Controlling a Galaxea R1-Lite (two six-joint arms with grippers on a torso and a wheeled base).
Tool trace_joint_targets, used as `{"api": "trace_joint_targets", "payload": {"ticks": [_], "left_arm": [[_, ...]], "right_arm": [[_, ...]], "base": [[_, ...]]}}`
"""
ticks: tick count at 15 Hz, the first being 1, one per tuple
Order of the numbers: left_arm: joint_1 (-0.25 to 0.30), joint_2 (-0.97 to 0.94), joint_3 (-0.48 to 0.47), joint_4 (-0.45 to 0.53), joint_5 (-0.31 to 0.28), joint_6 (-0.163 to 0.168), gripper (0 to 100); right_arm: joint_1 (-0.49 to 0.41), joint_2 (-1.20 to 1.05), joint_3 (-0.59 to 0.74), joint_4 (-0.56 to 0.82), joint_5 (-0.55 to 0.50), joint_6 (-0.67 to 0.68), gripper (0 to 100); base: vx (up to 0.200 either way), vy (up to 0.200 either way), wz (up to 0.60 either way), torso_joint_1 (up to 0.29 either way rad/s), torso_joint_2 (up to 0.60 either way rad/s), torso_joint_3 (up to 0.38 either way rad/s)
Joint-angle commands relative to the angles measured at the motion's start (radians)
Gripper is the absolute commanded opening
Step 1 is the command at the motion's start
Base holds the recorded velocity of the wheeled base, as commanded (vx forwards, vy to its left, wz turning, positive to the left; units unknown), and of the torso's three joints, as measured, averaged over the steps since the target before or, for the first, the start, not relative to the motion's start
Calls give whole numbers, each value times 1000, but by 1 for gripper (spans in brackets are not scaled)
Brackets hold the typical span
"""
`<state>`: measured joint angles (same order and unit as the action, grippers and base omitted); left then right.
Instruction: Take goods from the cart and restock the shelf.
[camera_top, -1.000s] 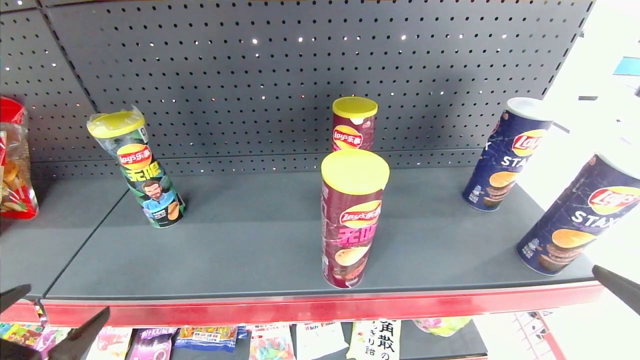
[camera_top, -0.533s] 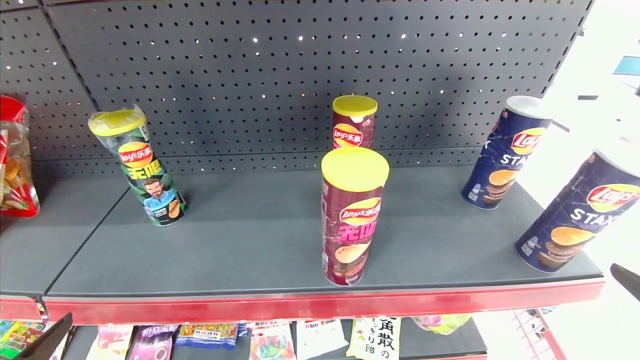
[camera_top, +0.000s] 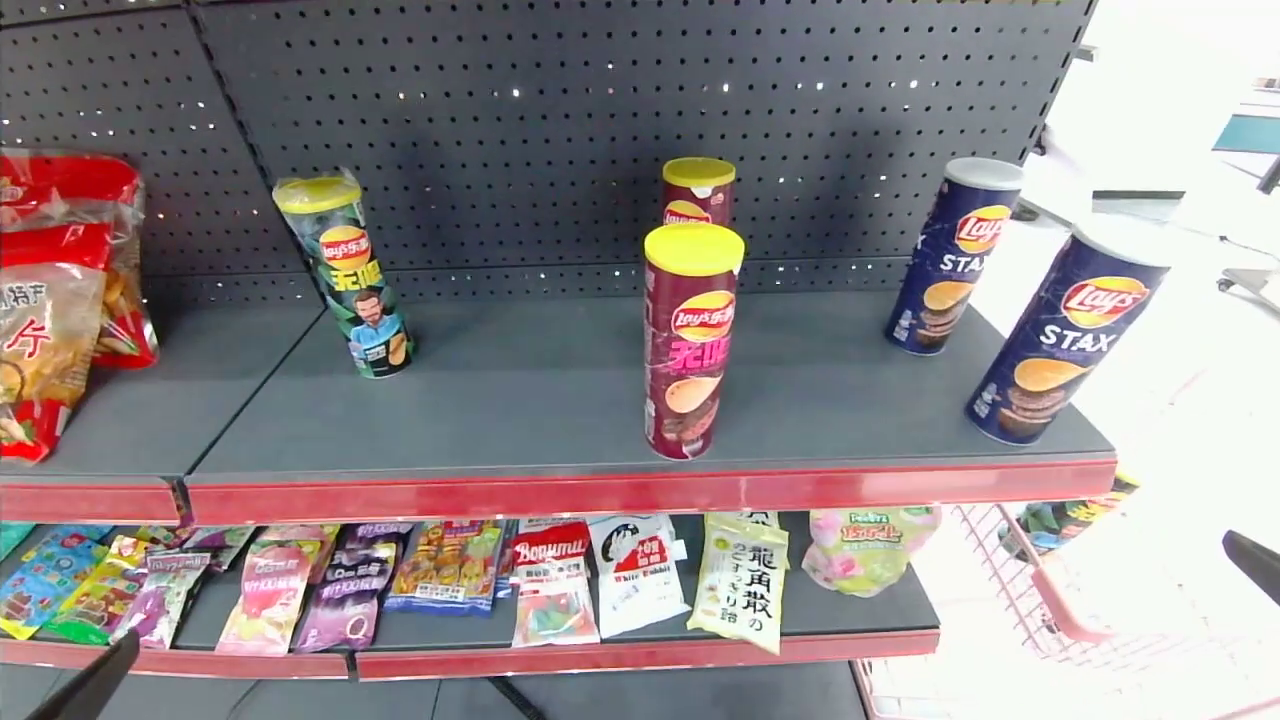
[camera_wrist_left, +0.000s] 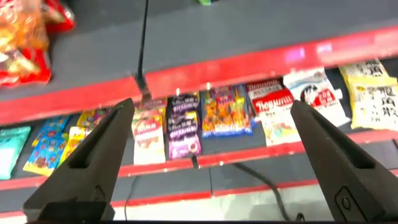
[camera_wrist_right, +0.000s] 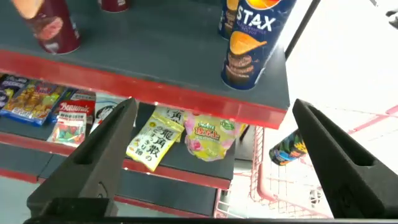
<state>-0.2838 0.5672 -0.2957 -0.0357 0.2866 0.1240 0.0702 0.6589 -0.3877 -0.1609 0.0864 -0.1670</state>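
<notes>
Jaws of left gripper (camera_wrist_left: 211, 104) and right gripper (camera_wrist_right: 214, 104) wide apart, empty. Suggest right one enters cart (camera_top: 1060, 605), grasps can (camera_wrist_right: 287, 148) mid-body, avoiding wire rim.

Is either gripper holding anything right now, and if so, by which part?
Nothing is held. The left gripper and the right gripper are both open and empty.

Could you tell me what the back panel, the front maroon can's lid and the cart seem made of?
Back panel: probably painted sheet metal, matte dark grey; punched holes let light through.
Lid: likely plastic, smooth, opaque yellow.
Cart: seemingly coated wire, a thin pink-red grid.
</notes>
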Motion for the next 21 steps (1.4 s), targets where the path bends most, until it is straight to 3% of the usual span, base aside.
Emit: {"api": "trace_joint_targets", "payload": {"ticks": [1,18,21], "left_arm": [[0,6,0,-1,2,0,100],[0,-4,-2,-3,3,17,100],[-1,-4,-3,-4,0,19,100]], "right_arm": [[0,2,1,0,1,-2,100],[-12,10,27,0,0,-9,100],[-12,10,44,0,-2,-12,100]], "base": [[0,0,0,0,0,0],[0,-188,0,6,3,2],[0,0,-200,1,1,1]]}}
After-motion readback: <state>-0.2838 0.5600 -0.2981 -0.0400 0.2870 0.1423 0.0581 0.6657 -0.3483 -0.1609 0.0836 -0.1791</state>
